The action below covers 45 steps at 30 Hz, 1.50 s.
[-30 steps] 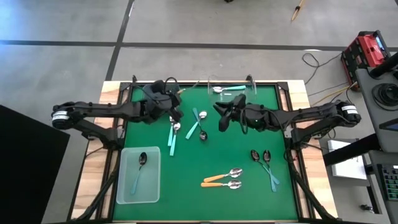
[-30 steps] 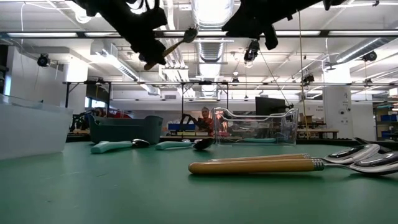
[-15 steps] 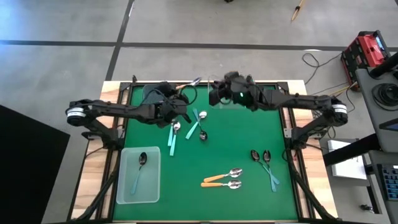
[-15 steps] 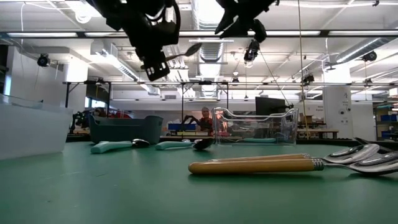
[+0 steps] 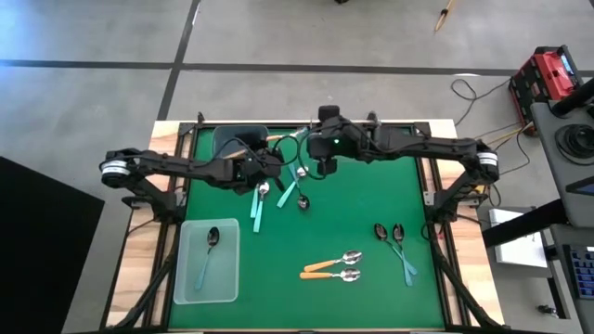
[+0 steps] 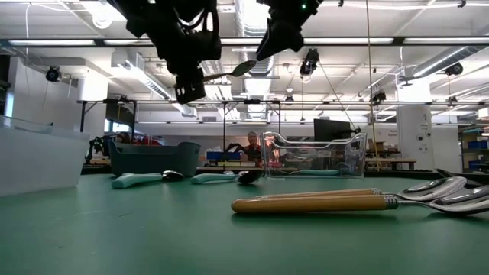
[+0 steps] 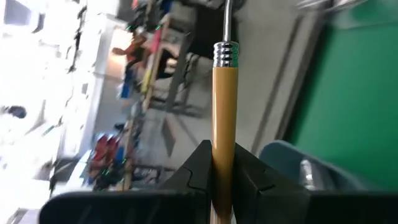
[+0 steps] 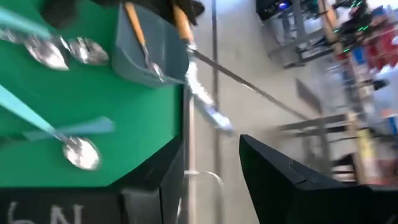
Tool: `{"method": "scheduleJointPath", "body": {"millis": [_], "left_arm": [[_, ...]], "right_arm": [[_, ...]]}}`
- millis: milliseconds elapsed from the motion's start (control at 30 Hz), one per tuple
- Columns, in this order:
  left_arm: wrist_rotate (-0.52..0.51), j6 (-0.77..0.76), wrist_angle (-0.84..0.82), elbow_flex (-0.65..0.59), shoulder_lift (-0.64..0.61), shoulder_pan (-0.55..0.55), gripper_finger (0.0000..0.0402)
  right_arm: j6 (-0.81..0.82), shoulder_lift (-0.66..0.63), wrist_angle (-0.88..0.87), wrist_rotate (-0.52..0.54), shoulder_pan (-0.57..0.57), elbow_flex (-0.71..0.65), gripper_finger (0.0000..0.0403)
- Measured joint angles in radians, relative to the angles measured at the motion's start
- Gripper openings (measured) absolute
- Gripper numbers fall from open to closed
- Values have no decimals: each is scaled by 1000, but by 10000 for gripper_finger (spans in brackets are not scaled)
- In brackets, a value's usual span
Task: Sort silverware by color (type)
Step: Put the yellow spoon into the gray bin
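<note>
The left gripper (image 5: 255, 160), in the high view's upper left-centre, is clamped on an orange-handled spoon (image 7: 224, 112) held over the grey bin (image 5: 239, 139). The right gripper (image 5: 318, 160) hovers just right of it, fingers apart and empty. On the green mat (image 5: 371, 213): two orange-handled spoons (image 5: 331, 268), three teal spoons (image 5: 278, 190), three dark spoons (image 5: 394, 239).

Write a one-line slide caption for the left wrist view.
Left gripper shut on an orange-handled spoon, held above the green table beside a grey bin.
</note>
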Motion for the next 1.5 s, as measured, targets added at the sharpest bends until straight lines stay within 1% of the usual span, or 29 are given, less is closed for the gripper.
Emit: {"method": "scheduleJointPath", "body": {"millis": [67,167,367,533,767,833,933,1067,1133,1233,1333,1500], "left_arm": [[59,-1,-19,0,-1,-10,14],[111,-6,-25,0,-1,-15,13],[125,-6,-24,3,-2,-15,13],[132,-3,-18,8,-2,-16,13],[183,-6,-8,26,-2,-15,16],[184,-4,-6,26,-2,-16,18],[183,-5,-4,26,-2,-16,17],[182,12,-6,26,-2,-15,17],[179,15,-4,26,-2,-15,20],[170,3,29,26,-3,-14,35],[169,-4,35,26,-7,-14,63],[247,-3,28,27,-15,-14,123]], "right_arm": [[-55,18,11,26,1,0,142],[-93,33,11,27,1,-1,138],[-117,37,9,21,2,-1,129],[-134,37,11,-38,1,-1,121],[-160,48,17,-48,1,-1,112],[-160,49,16,-49,1,-1,107],[-160,49,16,-49,1,-1,83],[-189,49,-11,-65,2,-2,23],[-192,50,-13,-65,3,-3,17],[-190,50,-12,-59,2,-3,12],[-191,50,-11,-32,4,-3,10],[-201,50,-36,4,6,-3,9]]}}
